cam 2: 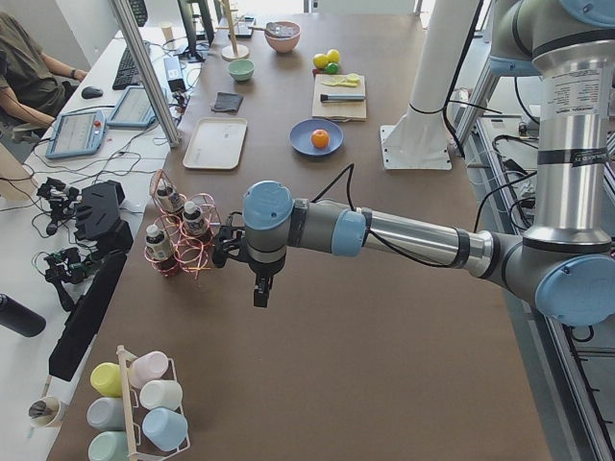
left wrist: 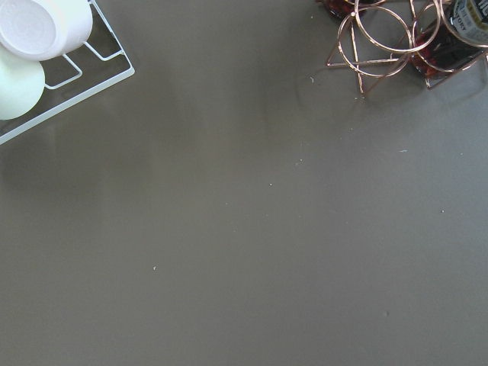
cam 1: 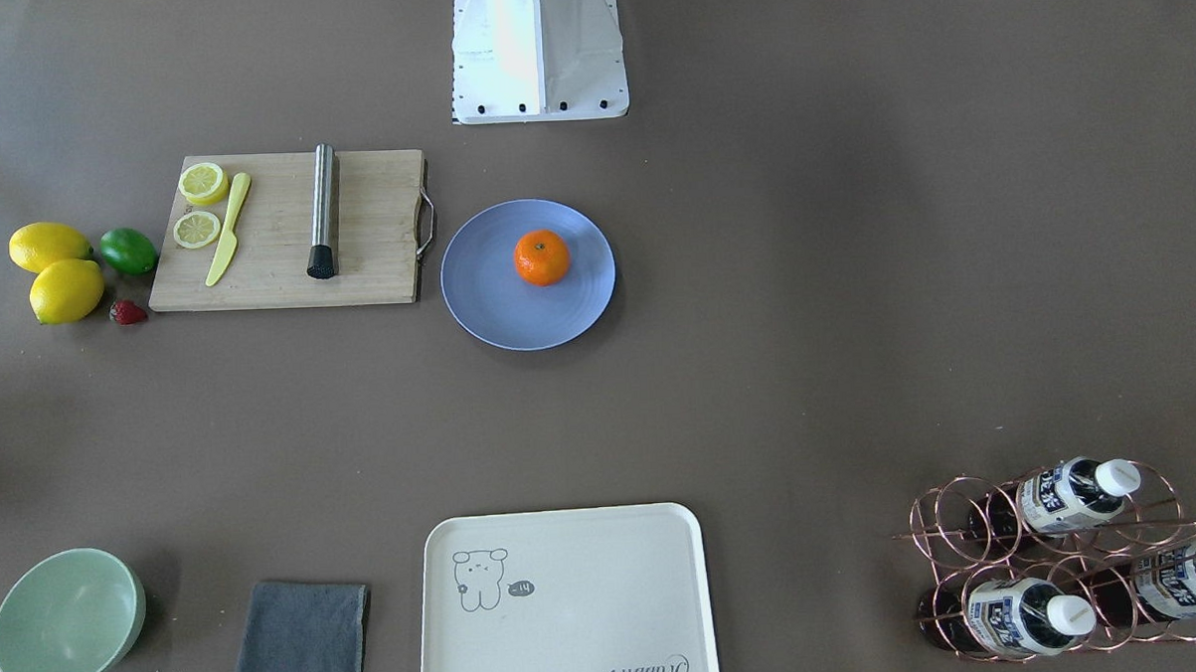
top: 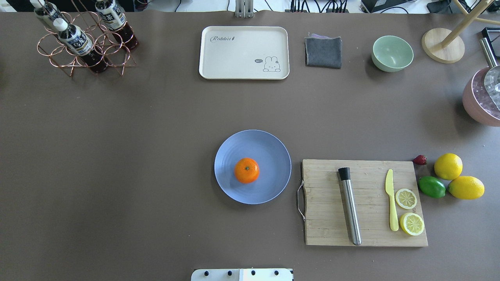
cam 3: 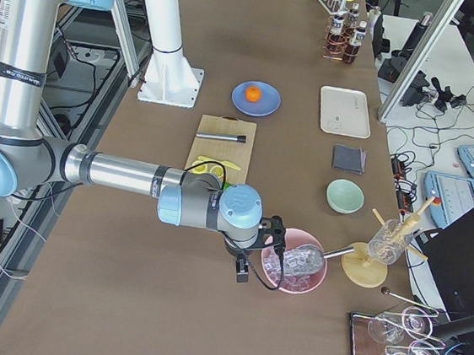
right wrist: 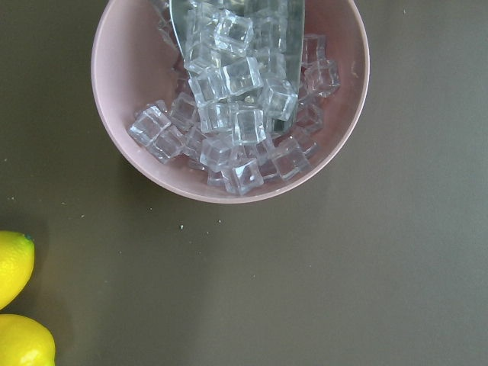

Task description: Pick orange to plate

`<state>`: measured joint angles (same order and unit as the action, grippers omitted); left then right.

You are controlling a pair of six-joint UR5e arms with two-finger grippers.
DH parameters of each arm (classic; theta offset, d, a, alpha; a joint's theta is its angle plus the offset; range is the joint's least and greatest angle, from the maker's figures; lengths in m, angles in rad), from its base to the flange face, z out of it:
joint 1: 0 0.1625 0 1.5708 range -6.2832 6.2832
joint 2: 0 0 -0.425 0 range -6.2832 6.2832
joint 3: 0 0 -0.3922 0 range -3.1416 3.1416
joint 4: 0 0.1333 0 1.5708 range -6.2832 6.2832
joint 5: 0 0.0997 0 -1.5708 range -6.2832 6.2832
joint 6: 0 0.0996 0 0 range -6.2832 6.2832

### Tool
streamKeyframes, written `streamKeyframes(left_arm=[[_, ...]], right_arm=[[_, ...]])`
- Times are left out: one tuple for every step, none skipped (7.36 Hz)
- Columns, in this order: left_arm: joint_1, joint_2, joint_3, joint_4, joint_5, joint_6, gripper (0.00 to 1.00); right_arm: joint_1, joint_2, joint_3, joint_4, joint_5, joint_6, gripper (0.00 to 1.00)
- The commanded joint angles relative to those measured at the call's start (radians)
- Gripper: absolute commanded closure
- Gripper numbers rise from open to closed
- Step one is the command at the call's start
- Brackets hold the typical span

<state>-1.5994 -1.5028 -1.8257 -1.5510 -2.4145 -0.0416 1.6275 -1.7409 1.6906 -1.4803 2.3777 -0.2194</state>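
The bright orange (cam 1: pixel 542 257) (top: pixel 246 170) rests on the periwinkle-blue plate (cam 1: pixel 497 305) (top: pixel 269 150) in the middle of the table, a little off the plate's centre, with nothing touching it. Both arms hang far from it. My left gripper (cam 2: pixel 261 293) shows only in the exterior left view, above bare table beside the bottle rack (cam 2: pixel 183 240); I cannot tell whether it is open or shut. My right gripper (cam 3: pixel 242 271) shows only in the exterior right view, next to a pink bowl of ice cubes (cam 3: pixel 294 264) (right wrist: pixel 229 99); its state cannot be told either.
A wooden cutting board (top: pixel 367 203) with a steel muddler (top: pixel 349 205), yellow knife and lemon slices lies beside the plate. Two lemons (top: pixel 448 166), a lime (top: pixel 431 186) and a strawberry sit past it. Along the far edge stand a cream tray (top: pixel 244 52), grey cloth (top: pixel 323 51) and green bowl (top: pixel 391 53).
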Motion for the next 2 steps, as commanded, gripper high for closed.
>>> streamKeyframes(left_arm=[[-0.004,0.032,-0.013,-0.001,0.0,0.0,0.02],[-0.004,0.032,-0.014,-0.001,0.0,0.0,0.02]], right_arm=[[0.0,-0.002,0.0,0.0,0.0,0.0,0.0],[0.0,-0.002,0.0,0.002,0.0,0.0,0.0]])
